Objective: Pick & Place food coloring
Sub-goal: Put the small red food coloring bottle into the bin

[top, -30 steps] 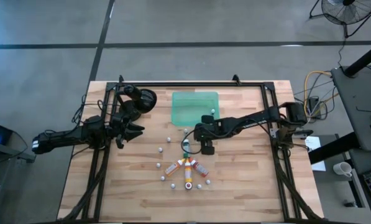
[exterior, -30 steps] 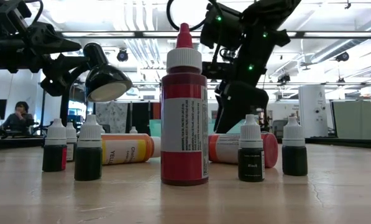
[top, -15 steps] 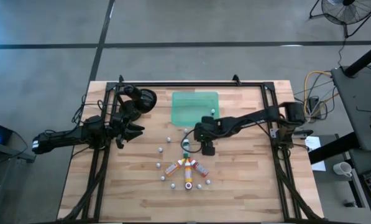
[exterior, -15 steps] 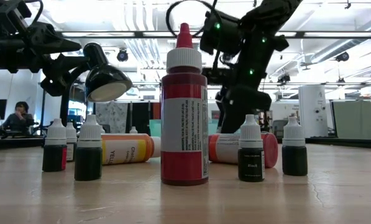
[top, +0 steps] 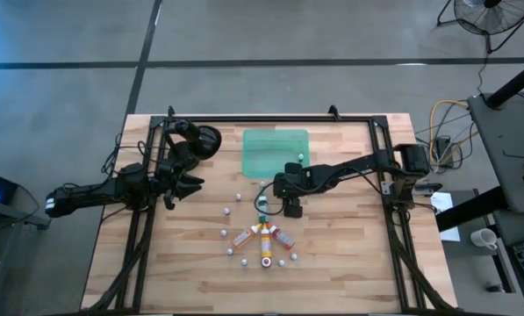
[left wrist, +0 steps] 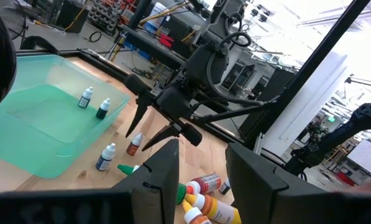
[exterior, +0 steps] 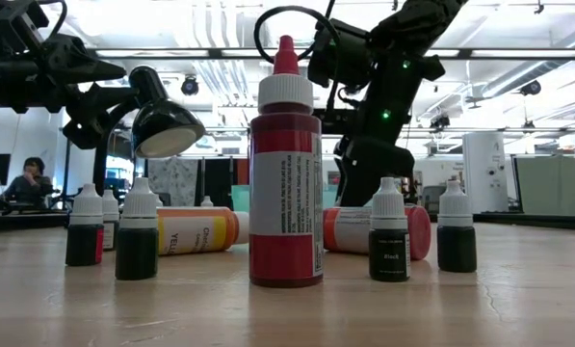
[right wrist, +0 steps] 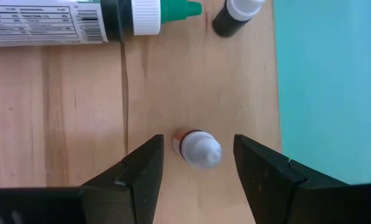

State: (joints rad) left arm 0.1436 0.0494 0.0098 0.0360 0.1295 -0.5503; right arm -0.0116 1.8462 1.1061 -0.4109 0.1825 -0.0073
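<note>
left gripper (top: 188, 186) hovers spread and empty, well apart from the bottles. right gripper (right wrist: 197, 163) is spread above a small white-capped dropper bottle (right wrist: 196, 148), which stands between its fingers (right wrist: 138, 171), untouched. a lying green-tipped bottle (right wrist: 79, 22) and the green tray (right wrist: 331, 87) are near.

My right gripper (top: 284, 190) hangs above a small bottle (right wrist: 197, 149) that stands between its open fingers, just beside the tray (top: 266, 158). Two small bottles (left wrist: 86, 98) stand in the tray. Larger bottles (top: 263, 239) lie fanned nearer the table's (top: 349, 263) front, small ones dotted around. My left gripper (top: 190, 185) waits at left.
</note>
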